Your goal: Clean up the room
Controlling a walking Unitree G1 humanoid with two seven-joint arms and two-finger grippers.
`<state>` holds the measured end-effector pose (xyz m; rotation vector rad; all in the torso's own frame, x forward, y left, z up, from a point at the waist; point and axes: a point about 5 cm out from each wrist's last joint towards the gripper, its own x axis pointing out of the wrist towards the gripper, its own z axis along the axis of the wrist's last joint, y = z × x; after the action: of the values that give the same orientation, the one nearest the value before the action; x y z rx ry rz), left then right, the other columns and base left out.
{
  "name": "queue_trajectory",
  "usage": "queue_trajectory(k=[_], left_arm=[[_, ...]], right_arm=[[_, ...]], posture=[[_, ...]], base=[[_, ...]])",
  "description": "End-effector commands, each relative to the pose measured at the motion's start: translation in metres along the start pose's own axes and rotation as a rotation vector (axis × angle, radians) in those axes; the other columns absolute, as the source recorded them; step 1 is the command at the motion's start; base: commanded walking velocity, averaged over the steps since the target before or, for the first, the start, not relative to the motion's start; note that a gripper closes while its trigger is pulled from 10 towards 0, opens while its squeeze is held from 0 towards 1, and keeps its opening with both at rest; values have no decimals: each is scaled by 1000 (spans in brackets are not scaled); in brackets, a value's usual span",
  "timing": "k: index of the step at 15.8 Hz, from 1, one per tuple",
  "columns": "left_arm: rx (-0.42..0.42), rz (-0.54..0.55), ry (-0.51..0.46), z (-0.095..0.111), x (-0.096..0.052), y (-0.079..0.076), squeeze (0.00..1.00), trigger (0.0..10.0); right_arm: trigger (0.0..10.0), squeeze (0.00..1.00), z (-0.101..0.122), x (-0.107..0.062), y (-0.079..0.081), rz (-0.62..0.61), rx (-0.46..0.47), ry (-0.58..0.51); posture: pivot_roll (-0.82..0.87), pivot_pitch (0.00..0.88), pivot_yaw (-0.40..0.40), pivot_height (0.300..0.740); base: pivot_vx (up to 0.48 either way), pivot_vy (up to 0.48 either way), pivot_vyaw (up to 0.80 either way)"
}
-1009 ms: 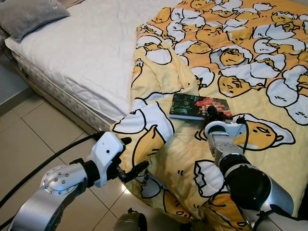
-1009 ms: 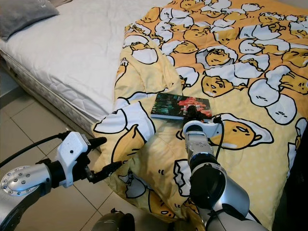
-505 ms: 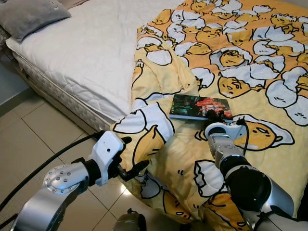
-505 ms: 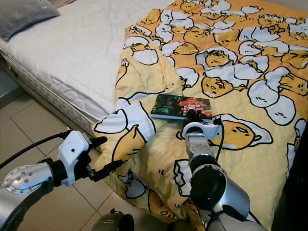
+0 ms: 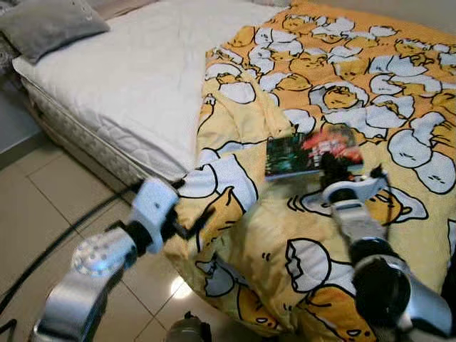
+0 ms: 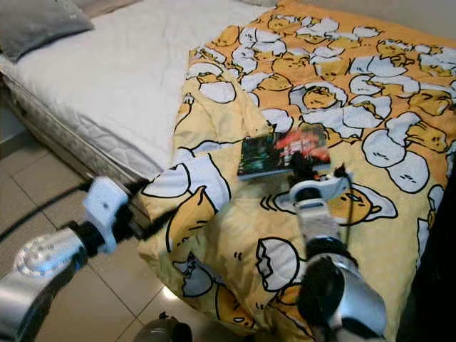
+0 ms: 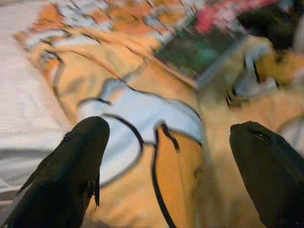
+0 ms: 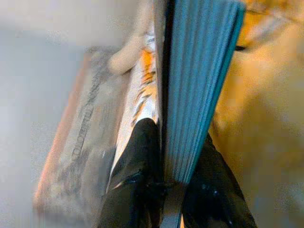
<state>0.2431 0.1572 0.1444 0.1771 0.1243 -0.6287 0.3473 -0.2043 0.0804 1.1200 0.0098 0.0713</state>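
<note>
A dark book (image 5: 305, 151) with a red and green cover is tilted up off the yellow egg-print blanket (image 5: 285, 235). My right gripper (image 5: 333, 164) is shut on its near edge. In the right wrist view the black fingers (image 8: 137, 166) pinch the book's blue page block (image 8: 199, 80). My left gripper (image 5: 191, 217) is open, raised beside the blanket's hanging corner by the bed's edge. The left wrist view has its two fingers (image 7: 71, 166) spread wide, with the blanket fold (image 7: 152, 123) between them and the book (image 7: 199, 47) beyond.
A white mattress (image 5: 135, 78) fills the left of the bed, with a grey pillow (image 5: 50, 25) at its far corner. Tiled floor (image 5: 43, 206) lies along the bed's side. A black cable (image 5: 57, 242) trails from my left arm.
The right gripper has raised and tilted the book off the blanket. My left gripper has moved in closer to the blanket's corner. The head view has shifted and is blurred.
</note>
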Motion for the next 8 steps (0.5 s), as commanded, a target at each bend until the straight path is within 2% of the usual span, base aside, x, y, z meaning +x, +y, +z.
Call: queue_trajectory(k=[1, 2, 4, 6, 7, 8], left_arm=[[-117, -18, -43, 7, -1, 11, 1000, 10000], [-135, -28, -52, 8, -1, 13, 1000, 10000], [-165, -84, -87, 18, 4, 24, 1000, 10000], [-162, -99, -98, 25, 10, 33, 1000, 10000], [-248, -164, -112, 27, 13, 34, 1000, 10000], [-341, -242, -112, 27, 14, 32, 0, 10000]], right_arm=[[0, 0, 4, 3, 24, 218, -190, 109], [0, 0, 3, 1, 30, 277, -233, 144], [0, 0, 4, -11, 59, 542, -329, 305], [0, 0, 2, -20, 74, 706, -395, 440], [0, 0, -4, -30, 86, 816, -397, 554], [0, 0, -9, -39, 95, 900, -377, 642]], posture=[[57, 0, 17, 740], [53, 0, 18, 740], [49, 0, 19, 740], [50, 0, 14, 740], [53, 0, 11, 740], [51, 0, 11, 740]], base=[[0, 0, 0], [0, 0, 0], [0, 0, 0], [0, 0, 0], [0, 0, 0], [0, 0, 0]])
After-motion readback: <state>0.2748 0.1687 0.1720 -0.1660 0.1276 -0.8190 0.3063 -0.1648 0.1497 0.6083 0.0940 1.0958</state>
